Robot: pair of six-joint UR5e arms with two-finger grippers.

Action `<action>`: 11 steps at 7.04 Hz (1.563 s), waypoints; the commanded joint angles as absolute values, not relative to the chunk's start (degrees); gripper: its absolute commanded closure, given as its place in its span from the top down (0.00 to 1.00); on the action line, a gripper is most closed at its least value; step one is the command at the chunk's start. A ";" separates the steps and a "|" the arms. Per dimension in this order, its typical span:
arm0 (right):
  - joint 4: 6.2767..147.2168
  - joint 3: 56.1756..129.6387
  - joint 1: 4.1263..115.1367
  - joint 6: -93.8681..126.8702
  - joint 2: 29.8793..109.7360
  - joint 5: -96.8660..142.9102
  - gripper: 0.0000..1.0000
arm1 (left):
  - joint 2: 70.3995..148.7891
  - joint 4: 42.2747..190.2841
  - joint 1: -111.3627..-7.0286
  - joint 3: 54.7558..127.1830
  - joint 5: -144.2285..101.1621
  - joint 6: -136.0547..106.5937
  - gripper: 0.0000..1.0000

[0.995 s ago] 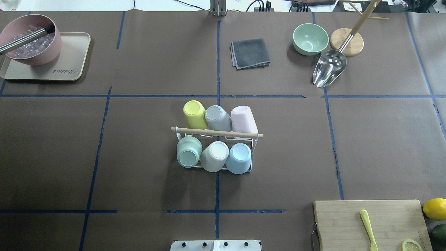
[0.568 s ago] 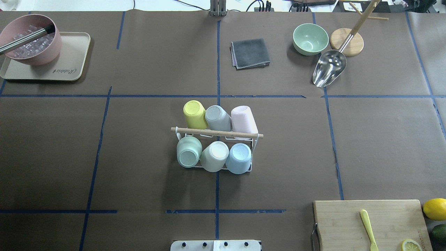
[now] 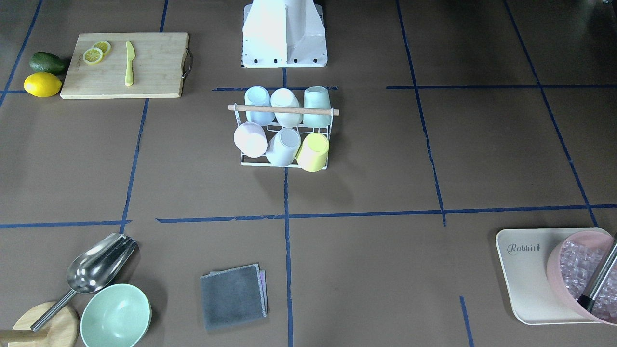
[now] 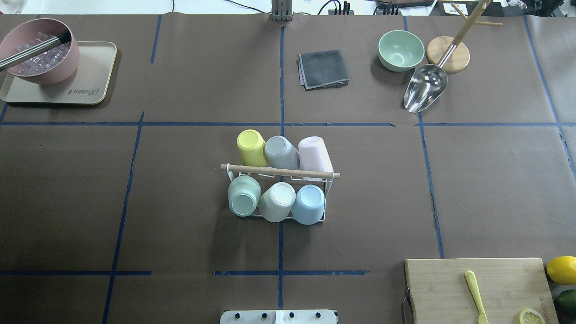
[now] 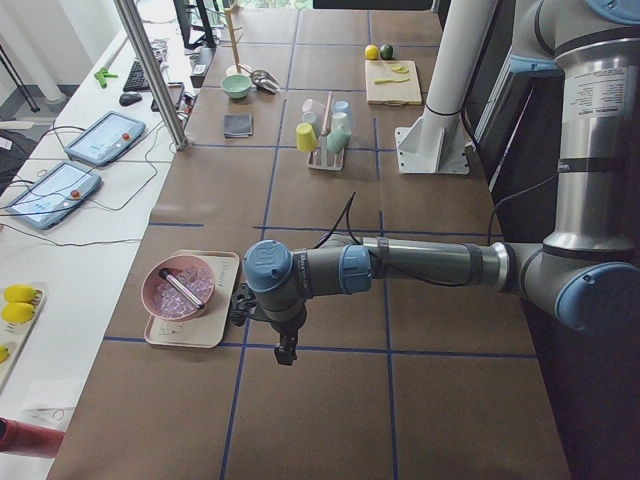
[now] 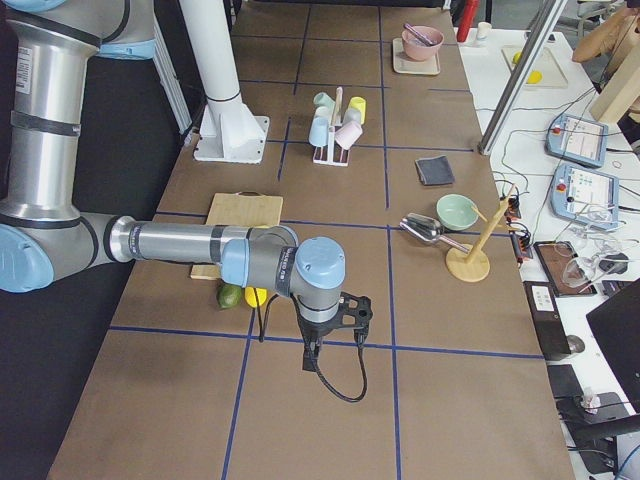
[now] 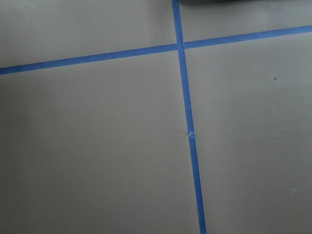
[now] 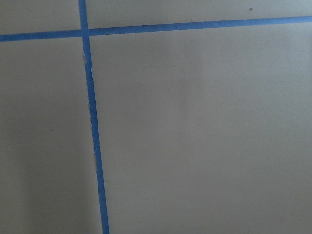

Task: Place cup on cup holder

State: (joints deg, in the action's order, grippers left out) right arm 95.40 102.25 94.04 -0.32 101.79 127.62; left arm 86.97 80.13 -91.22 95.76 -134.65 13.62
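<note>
The cup holder (image 4: 279, 171), a white wire rack with a wooden rod across its top, stands mid-table, also in the front view (image 3: 284, 110). Several cups sit upturned on its prongs: yellow (image 4: 251, 146), grey (image 4: 281, 152) and pink (image 4: 315, 155) in the far row, green (image 4: 244, 195), pale green (image 4: 276, 201) and blue (image 4: 308, 203) in the near row. My left gripper (image 5: 285, 350) hangs far off the rack near the table's left end. My right gripper (image 6: 310, 355) hangs near the right end. Both are empty, but they show only in side views, so I cannot tell whether they are open or closed. Wrist views show only paper and tape.
A pink bowl of ice (image 4: 38, 51) sits on a beige tray (image 4: 90, 90) at far left. A grey cloth (image 4: 323, 68), green bowl (image 4: 400, 49), metal scoop (image 4: 425, 92) and wooden stand (image 4: 447, 54) lie at the back. A cutting board (image 4: 477, 288) with lemons is at near right.
</note>
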 commanded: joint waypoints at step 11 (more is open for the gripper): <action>95.36 102.31 94.04 -0.53 101.87 130.87 1.00 | 86.75 80.16 -91.32 95.54 -134.82 13.62 1.00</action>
